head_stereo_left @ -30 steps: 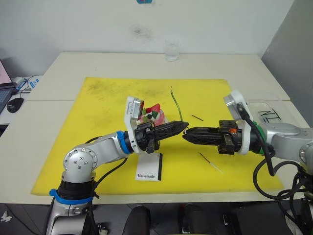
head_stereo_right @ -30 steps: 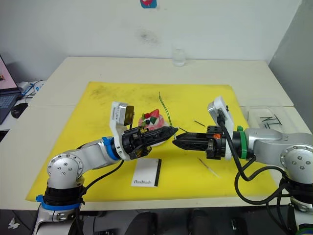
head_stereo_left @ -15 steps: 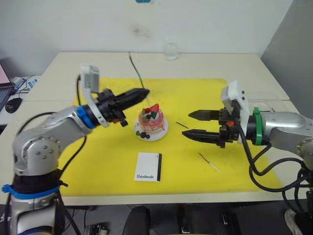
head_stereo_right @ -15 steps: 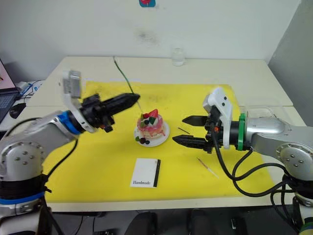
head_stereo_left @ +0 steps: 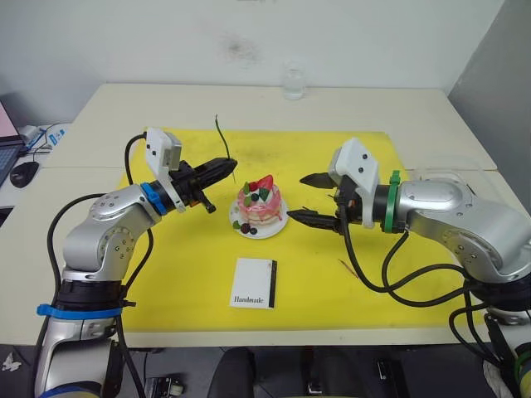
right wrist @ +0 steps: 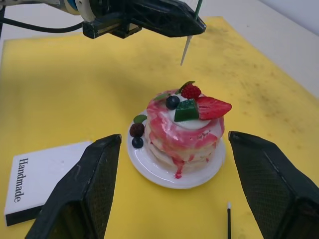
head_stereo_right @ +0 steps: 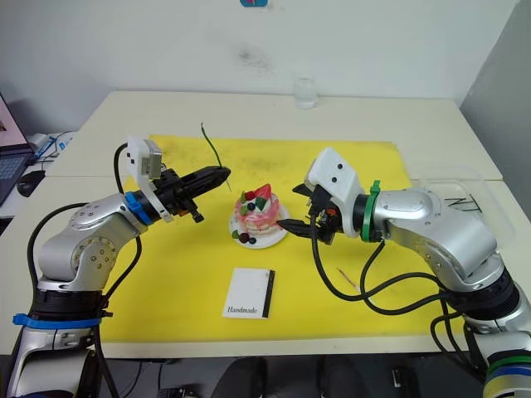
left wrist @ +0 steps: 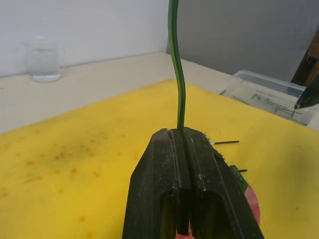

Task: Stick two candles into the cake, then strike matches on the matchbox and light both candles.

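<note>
Legibly, "Handmade" on matchbox (head_stereo_left: pixel 253 283); left claw (head_stereo_left: pixel 226 167) clenched on green candle (head_stereo_left: pixel 221 138), right claw (head_stereo_left: pixel 309 197) spread wide.

A lab or office test space is suggested: 2 pale tables (head_stereo_left: pixel 390 112) are pushed against a bare white wall (head_stereo_left: pixel 124 41), a yellow mat (head_stereo_left: pixel 191 274) is spread, and a laptop (head_stereo_left: pixel 7 137) and mouse (head_stereo_left: pixel 25 174) are seen beyond the left gripper (head_stereo_left: pixel 226 166).

The right arm hides part of the red candle (head_stereo_left: pixel 345 267); the laptop (head_stereo_left: pixel 7 141) is cut off.
</note>
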`<state>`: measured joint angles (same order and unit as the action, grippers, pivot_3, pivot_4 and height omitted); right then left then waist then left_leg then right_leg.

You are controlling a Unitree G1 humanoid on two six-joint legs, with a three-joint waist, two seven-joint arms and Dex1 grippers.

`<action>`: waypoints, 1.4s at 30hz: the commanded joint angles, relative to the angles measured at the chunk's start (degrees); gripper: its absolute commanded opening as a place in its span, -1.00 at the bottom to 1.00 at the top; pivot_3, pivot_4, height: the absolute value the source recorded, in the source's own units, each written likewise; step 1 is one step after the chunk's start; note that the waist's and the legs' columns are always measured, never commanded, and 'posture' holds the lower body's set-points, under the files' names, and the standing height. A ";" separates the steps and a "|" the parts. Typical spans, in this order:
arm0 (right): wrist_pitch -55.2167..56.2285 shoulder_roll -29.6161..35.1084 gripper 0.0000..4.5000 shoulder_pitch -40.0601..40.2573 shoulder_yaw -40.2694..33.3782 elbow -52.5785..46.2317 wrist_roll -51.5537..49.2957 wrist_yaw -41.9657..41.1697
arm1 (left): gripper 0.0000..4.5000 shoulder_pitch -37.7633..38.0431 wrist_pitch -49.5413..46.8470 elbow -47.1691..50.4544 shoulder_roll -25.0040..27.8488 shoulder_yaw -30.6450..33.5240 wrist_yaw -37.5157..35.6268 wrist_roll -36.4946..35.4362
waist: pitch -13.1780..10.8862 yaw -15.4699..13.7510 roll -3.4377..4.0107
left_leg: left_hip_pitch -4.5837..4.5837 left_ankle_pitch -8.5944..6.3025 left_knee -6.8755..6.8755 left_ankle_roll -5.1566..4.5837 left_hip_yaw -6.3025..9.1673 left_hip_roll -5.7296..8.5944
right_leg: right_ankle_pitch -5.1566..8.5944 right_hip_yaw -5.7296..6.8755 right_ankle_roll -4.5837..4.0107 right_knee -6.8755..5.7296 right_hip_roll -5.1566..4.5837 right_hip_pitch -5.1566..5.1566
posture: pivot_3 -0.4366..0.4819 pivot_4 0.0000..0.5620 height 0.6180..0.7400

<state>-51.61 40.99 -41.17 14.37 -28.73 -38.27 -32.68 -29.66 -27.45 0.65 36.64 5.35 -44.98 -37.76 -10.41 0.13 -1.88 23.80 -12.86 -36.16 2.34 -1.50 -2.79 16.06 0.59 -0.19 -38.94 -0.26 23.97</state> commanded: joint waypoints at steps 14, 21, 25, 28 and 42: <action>-1.49 -2.23 0.59 2.97 -2.51 -4.11 3.15 -0.19 | -1.00 -0.17 1.66 -3.27 -2.30 -0.26 -6.29 5.03 | 0.00 0.05 0.00 | 0.06 0.00 -0.04 -0.01 0.01 0.03 | -0.13 0.02 -0.21 -0.06 0.07 0.07 | -0.05 -0.47 0.91; -1.51 -2.58 0.59 2.95 -2.63 -3.83 3.83 -0.80 | -1.00 -0.23 0.68 -2.08 -2.46 2.07 -5.17 3.77 | 0.00 0.05 0.00 | 0.06 0.00 -0.11 -0.01 0.01 0.03 | -0.14 0.02 -0.23 -0.11 0.07 0.07 | -0.05 -0.47 0.91; -1.43 -2.95 0.59 2.84 -2.58 -3.75 4.36 -0.98 | -1.00 -0.87 -1.56 0.27 -2.25 3.56 -4.14 2.27 | 0.00 0.07 0.00 | 0.07 0.00 -0.16 -0.01 0.03 0.03 | -0.15 0.03 -0.21 -0.13 0.07 0.06 | -0.05 -0.47 0.91; -1.43 -3.04 0.59 3.02 -2.66 -3.95 4.68 -1.22 | -1.00 0.24 -2.89 2.93 -1.42 4.58 -3.87 1.70 | 0.00 0.07 0.00 | 0.08 0.00 -0.19 -0.01 0.03 0.03 | -0.17 0.03 -0.22 -0.13 0.07 0.06 | -0.05 -0.47 0.91; -0.01 -4.29 1.00 3.23 -2.26 -5.20 5.51 -4.55 | -1.00 5.57 -0.73 4.75 -3.89 4.02 -1.78 3.97 | 0.01 0.16 0.00 | 0.11 0.00 -0.54 -0.01 0.07 0.01 | -0.26 0.02 -0.10 -0.19 0.07 -0.02 | -0.05 -0.47 0.91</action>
<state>-52.82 36.43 -37.63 13.13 -31.88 -33.07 -36.76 -23.98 -29.62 4.69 33.03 9.19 -46.84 -34.24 -10.40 0.29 -1.88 23.91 -12.86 -36.74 2.33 -1.43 -2.77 15.79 0.60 -0.24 -39.12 -0.18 23.94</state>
